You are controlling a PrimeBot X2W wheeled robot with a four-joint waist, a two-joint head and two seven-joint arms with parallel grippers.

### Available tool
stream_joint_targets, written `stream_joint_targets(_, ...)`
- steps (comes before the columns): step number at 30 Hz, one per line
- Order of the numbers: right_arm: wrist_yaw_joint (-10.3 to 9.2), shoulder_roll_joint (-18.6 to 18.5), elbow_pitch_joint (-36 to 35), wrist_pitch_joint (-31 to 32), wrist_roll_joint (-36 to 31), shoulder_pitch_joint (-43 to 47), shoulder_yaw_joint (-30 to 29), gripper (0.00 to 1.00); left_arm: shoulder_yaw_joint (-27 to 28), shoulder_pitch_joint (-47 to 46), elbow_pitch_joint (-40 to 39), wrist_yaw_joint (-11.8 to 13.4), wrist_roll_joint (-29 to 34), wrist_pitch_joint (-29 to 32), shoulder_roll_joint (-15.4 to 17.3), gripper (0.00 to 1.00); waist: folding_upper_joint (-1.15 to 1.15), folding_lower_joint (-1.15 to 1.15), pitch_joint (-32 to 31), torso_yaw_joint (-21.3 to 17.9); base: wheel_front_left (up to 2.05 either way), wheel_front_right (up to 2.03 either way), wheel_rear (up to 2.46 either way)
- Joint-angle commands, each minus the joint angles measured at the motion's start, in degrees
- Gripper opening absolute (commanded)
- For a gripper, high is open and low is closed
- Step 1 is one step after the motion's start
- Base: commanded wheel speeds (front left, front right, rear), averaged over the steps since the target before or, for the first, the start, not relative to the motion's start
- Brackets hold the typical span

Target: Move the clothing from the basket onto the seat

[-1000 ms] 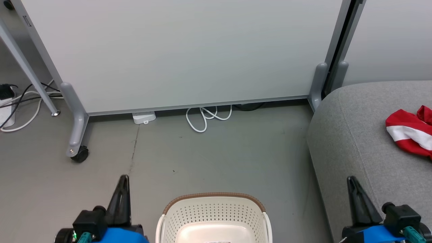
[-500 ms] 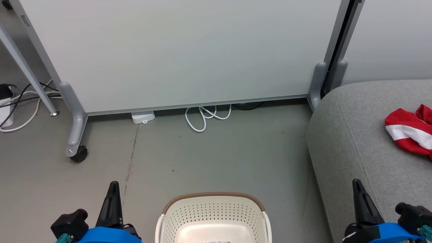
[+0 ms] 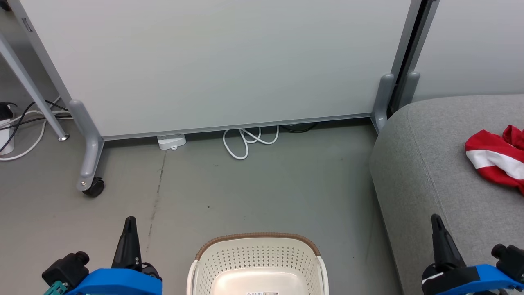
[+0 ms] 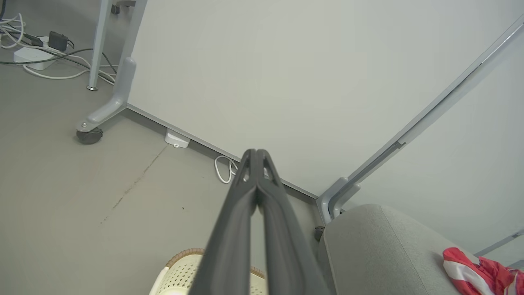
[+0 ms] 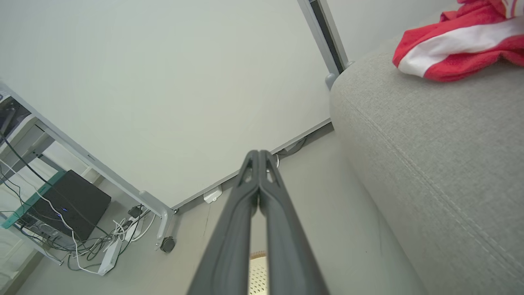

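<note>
left gripper [image 3: 130, 224]: fingers [image 4: 241, 209] pressed together, empty, left of basket [image 3: 258, 237] | right gripper [image 3: 437, 223]: same, by seat [image 3: 425, 176] | clothing [image 3: 493, 159] on seat

Seat [image 3: 430, 164] upholstered in coarse matt cloth, basket [image 3: 258, 259] moulded in smooth perforated plastic, clothing [image 3: 491, 159] noted as soft fabric, floor [image 3: 266, 192] finished matt.

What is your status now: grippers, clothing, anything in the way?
Both shut, holding nothing: left gripper, right gripper. The clothing lies on the seat; the basket, as far as seen, holds none. Bare floor between them.
</note>
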Motion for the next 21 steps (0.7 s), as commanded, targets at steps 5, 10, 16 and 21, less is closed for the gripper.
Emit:
stream_joint_targets(5, 0.01, -0.20, -1.08, 1.36, 5.91, -2.33, -0.29, 0.00, 0.91, -2.46, -1.15, -0.43, -5.62, 1.44, 0.05, 0.00, 0.00, 0.00, 0.07, -0.14, 0.00, 0.00, 0.00)
stream_joint_targets(10, 0.01, -0.21, -1.12, 2.38, 10.09, -2.72, -0.38, 0.00, 1.39, -2.73, -1.25, -0.49, -9.61, 2.43, 0.05, 0.00, 0.00, 0.00, 0.13, -0.26, 0.00, 0.00, 0.00)
stream_joint_targets(16, 0.01, -0.22, -1.17, 3.52, 14.80, -3.13, -0.48, 0.00, 1.93, -3.18, -1.39, -0.55, -14.18, 3.58, 0.05, 0.00, 0.00, 0.00, 0.21, -0.42, 0.00, 0.00, 0.00)
stream_joint_targets(21, 0.01, -0.22, -1.19, 4.42, 18.53, -3.43, -0.57, 0.00, 2.31, -3.45, -1.48, -0.61, -17.77, 4.50, 0.05, 0.00, 0.00, 0.00, 0.27, -0.54, 0.00, 0.00, 0.00)
